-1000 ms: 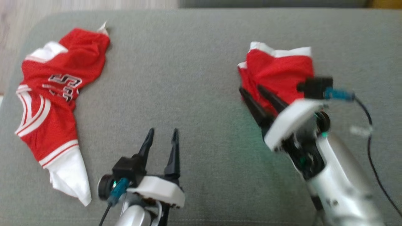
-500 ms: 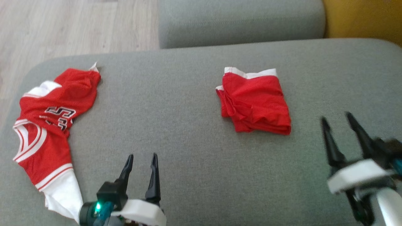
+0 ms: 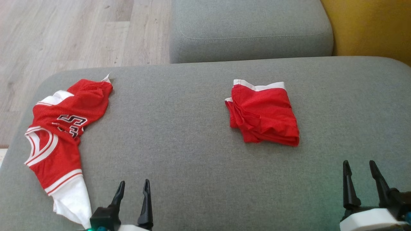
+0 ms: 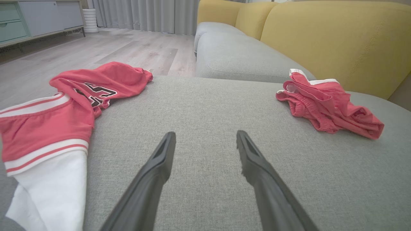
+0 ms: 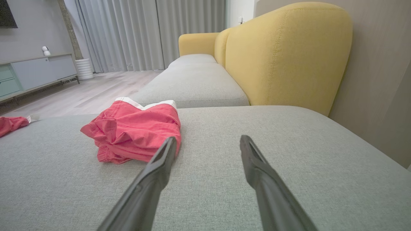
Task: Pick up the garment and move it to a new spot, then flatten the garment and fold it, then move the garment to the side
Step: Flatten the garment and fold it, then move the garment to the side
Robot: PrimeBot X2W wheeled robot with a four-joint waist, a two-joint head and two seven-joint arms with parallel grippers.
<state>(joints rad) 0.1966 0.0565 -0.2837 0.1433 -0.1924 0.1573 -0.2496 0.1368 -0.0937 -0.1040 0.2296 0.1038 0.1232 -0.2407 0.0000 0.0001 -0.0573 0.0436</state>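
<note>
You work on a wide grey cushion (image 3: 192, 154), with wood floor (image 3: 64, 32) past its far left corner and a yellow backrest (image 3: 369, 25) past its far right corner. The jersey (image 3: 61, 128) lies in a crumpled heap along the cushion's left edge, and its white hem reaches the front left corner. The shorts (image 3: 265, 115) sit in a small folded pile on the right half of the cushion, so they look done. The jersey looks like the one left to do.

Your left gripper (image 3: 134, 182) and right gripper (image 3: 359, 163) both hover at the cushion's front edge. Their fingers are spread wide and hold nothing.

The jersey looks light, thin and floppy. It will likely sag and bunch when you lift it, and it may slide on the cushion. It won't break. Pinch it at the white hem or at a striped armhole, where the cloth looks thicker. Take two spots far apart, one in each gripper, so it hangs flat.
</note>
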